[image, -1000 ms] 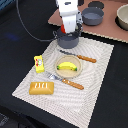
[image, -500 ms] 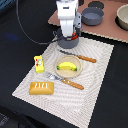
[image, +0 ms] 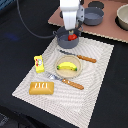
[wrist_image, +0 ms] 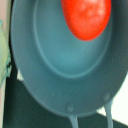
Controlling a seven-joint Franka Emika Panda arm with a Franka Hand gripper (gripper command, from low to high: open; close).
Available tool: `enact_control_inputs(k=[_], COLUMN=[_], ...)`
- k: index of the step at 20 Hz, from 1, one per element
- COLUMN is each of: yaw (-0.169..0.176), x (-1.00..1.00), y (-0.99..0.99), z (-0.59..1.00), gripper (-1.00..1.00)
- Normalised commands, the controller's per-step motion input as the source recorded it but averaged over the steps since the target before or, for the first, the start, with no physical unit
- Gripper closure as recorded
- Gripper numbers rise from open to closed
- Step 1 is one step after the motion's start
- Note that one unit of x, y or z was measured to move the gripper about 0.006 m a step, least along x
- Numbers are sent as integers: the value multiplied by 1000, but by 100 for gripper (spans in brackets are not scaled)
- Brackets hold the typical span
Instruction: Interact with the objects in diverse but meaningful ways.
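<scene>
1. Dark tabletop (image: pixel 15 30) carries a striped cloth mat (image: pixel 95 65) in the exterior view. Since the earlier frame the gripper (image: pixel 73 31) has risen slightly over the grey-blue pot (image: pixel 61 36) at the mat's far edge, where the red tomato (image: pixel 73 36) sits. Whether its fingers are apart or together cannot be told. A yellow banana (image: pixel 68 66) lies on a round plate (image: pixel 59 70); a bread loaf (image: pixel 41 88) and yellow packet (image: pixel 39 63) lie nearer.

2. Wrist view: the smooth, rounded tomato (wrist_image: pixel 86 17) rests inside the pot's (wrist_image: pixel 60 70) matte round basin.
</scene>
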Motion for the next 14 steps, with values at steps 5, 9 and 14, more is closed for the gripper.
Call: enact_control_inputs(k=[5, 9, 14], yaw=[-15, -14, -21], x=[392, 386, 400], y=[-42, -171, -248], z=[223, 119, 55], gripper=[-100, -100, -100])
